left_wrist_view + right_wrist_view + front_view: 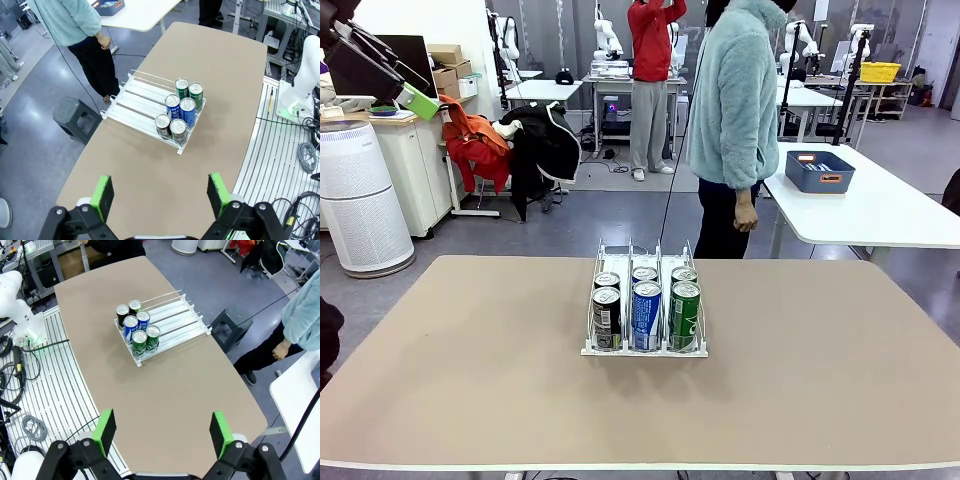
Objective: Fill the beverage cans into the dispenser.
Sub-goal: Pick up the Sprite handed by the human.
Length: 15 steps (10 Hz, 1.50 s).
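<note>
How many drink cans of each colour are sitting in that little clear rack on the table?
Black cans: 2
Blue cans: 2
Green cans: 2
Total: 6, all standing upright at the near end of the dispenser, one colour per lane.

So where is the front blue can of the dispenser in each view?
Front view: front blue can, middle lane, picture centre.
Left wrist view: the can sits right of centre, upper half.
Right wrist view: the can sits left of centre, upper half.
Shared landmark: the dispenser, loaded at its robot-side end.
</note>
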### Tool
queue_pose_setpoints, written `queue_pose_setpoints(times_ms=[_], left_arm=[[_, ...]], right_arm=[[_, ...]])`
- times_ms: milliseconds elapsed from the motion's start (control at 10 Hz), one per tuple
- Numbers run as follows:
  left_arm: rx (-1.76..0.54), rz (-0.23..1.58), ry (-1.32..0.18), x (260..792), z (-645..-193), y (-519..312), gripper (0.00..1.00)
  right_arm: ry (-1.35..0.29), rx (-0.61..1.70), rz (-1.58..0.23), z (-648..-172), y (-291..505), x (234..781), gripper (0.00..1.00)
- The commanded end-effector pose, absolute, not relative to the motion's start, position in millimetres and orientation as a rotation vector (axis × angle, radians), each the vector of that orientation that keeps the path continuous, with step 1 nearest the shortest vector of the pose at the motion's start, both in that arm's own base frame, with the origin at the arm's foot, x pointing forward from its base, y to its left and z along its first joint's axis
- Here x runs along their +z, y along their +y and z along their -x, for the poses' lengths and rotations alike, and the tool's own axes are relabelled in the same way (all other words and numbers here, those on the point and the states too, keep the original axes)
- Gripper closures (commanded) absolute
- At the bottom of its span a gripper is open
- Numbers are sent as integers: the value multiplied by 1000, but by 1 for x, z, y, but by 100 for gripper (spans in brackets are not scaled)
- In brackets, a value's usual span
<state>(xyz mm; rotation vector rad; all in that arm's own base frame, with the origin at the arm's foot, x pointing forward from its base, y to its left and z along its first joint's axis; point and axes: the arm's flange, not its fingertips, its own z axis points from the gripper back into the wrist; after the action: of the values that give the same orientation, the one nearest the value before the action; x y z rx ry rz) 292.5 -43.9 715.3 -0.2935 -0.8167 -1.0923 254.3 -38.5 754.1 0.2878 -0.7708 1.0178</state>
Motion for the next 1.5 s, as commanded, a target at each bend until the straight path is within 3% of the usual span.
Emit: queue_pose_setpoints(times_ms=[0,1400], left_arm=[[-1094,300,-820,715,-291,-43,0],[-1033,277,-849,722,-293,-41,0]], right_arm=[[-767,1013,-298,-256,-37,756,0],[-781,1012,-289,-253,-42,756,0]])
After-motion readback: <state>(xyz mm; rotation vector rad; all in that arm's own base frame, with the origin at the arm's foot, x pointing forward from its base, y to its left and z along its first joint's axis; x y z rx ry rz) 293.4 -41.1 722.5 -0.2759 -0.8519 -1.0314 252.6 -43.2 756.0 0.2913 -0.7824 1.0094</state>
